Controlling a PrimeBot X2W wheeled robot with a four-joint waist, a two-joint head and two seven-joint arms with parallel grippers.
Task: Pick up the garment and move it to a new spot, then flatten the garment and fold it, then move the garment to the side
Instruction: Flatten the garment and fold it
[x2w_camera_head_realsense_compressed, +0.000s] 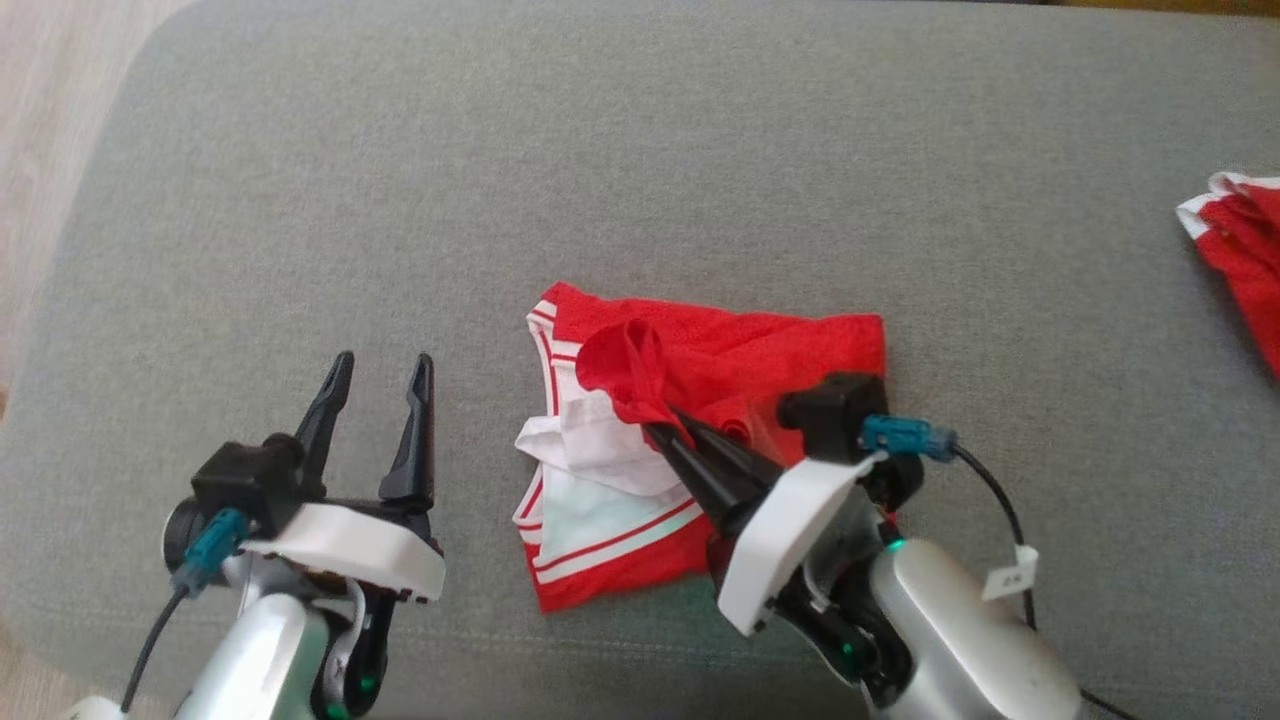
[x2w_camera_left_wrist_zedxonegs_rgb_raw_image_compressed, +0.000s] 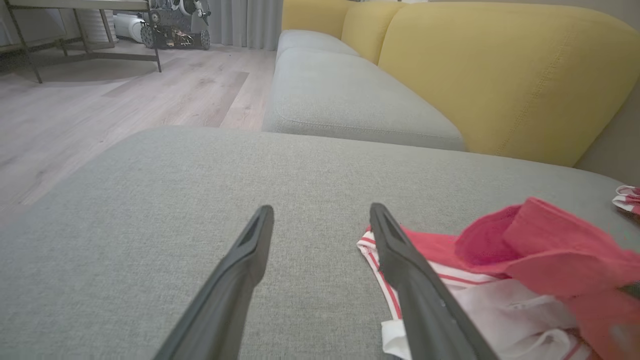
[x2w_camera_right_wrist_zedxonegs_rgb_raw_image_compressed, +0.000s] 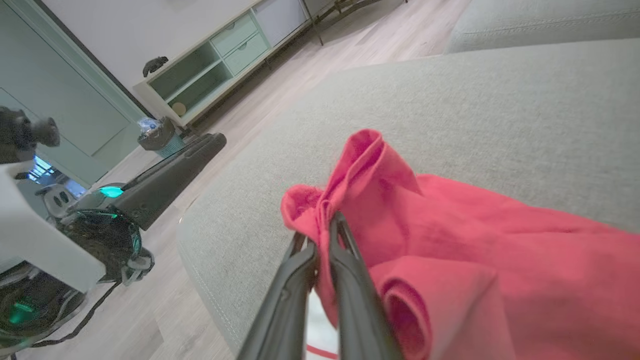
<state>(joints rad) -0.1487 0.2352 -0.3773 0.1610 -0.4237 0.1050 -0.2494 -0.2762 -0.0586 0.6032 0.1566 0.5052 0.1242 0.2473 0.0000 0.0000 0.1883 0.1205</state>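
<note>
Red-and-white shorts (x2w_camera_head_realsense_compressed: 760, 360): lay crumpled at the middle of the grey sofa seat (x2w_camera_head_realsense_compressed: 600, 150); right gripper (x2w_camera_head_realsense_compressed: 668, 428) clamped on a raised red fold; left gripper (x2w_camera_head_realsense_compressed: 385, 362) spread wide, empty, beside them, apart.

free: grey cushion (x2w_camera_head_realsense_compressed: 640, 150) up top and left | in the way: red garment (x2w_camera_head_realsense_compressed: 745, 362) in middle, red cloth (x2w_camera_head_realsense_compressed: 1245, 255) far right

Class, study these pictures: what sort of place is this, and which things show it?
Probably a home living room: a grey sofa seat with yellow backrests, pale wooden floor, and a low sideboard.
</note>
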